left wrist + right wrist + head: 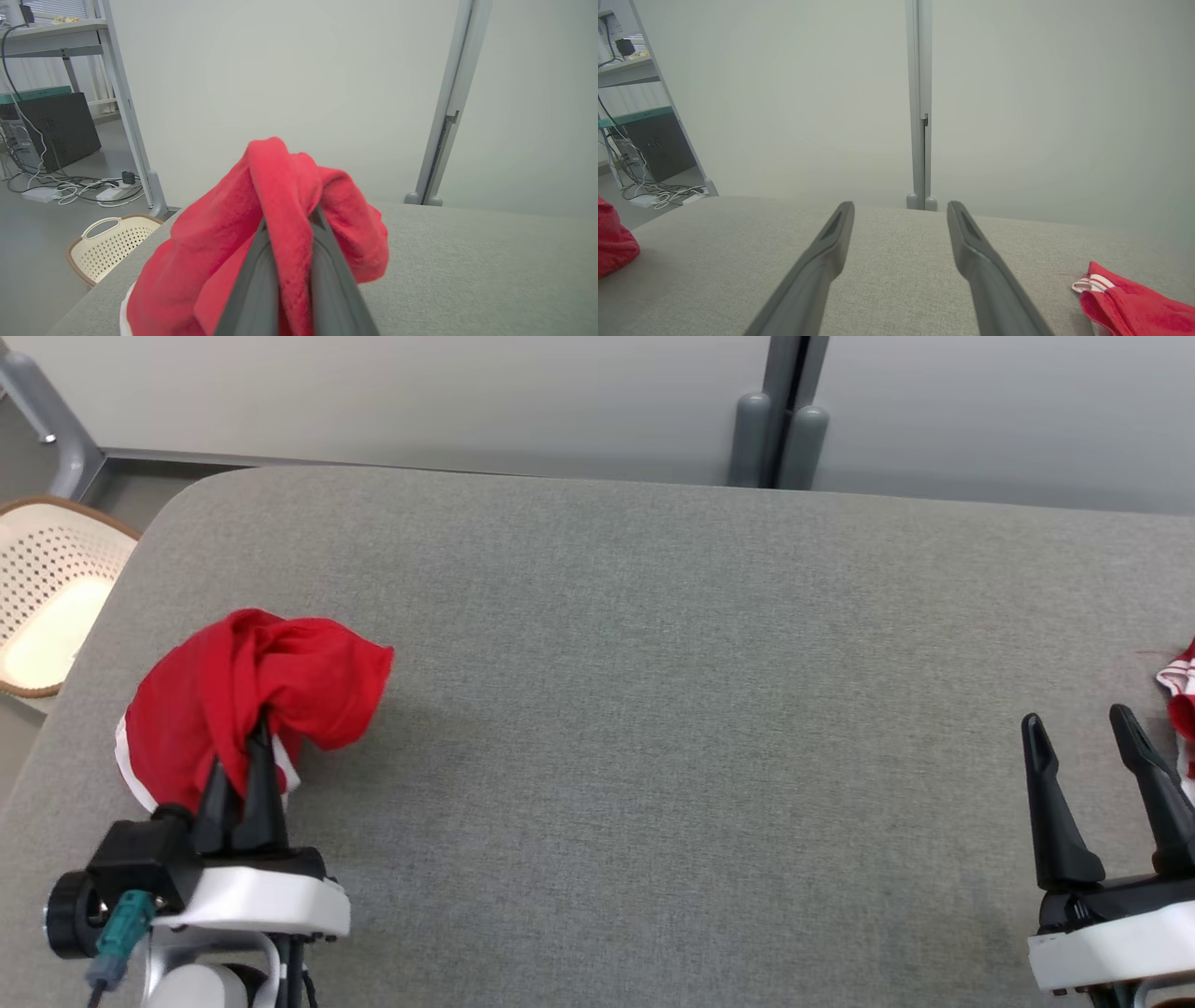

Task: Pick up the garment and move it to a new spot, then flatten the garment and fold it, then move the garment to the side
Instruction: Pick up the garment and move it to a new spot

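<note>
Far left, down beside the grey surface (pixel 653 709): a pale basket (pixel 47 588) full of little holes. Next, over the left part of the surface: the red garment (pixel 252 700), bunched in a lump, with a white edge low down. Pinched in the left jaws, shut tight, dark fingers (pixel 264 784) side by side and poking up into the cloth. In the left wrist view, red folds draped over both tips. Touching the surface or hanging just over it: hard to tell. At the back, two grey posts (pixel 780 443) against the pale wall. Low on the right: the right jaws, wide open, holding nothing, tips well apart. Just beside them, at the right edge: another red cloth (pixel 1181 695) with white stripes, lying on the surface.
</note>
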